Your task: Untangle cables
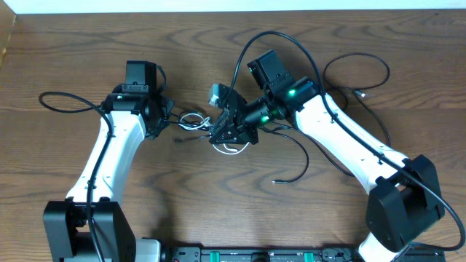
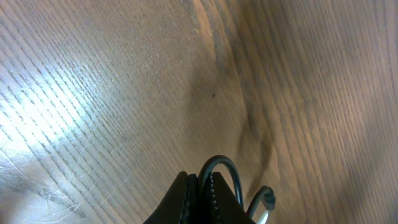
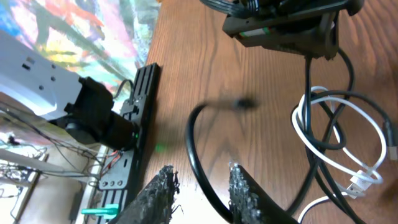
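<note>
1. The left gripper [image 2: 198, 190] has its ridged fingers pressed together. A thin black cord [image 2: 222, 163] arches out of the seam, so it looks pinched there, well above the brown wooden table [image 2: 93, 74].
2. The right gripper [image 3: 199, 180] has its fingers partly open. A black strand [image 3: 190, 140] curves through the gap, and as far as I can tell neither pad is on it, so nothing is gripped.
3. From overhead, the tangle [image 1: 195, 122] sits mid-table, between the two grippers. In the right wrist view a thin white cord with a small plug end [image 3: 297, 117] loops over and under several black cords just beside the open fingers.
4. Little looks done so far. One long black cable [image 1: 357, 67] lies in its own loop on the right side, well apart from the knot, and appears free.
5. Nearly everything is left to do. The white cord must come out of the black loops, and each strand must be drawn clear and laid separately. I judge this an early stage.
</note>
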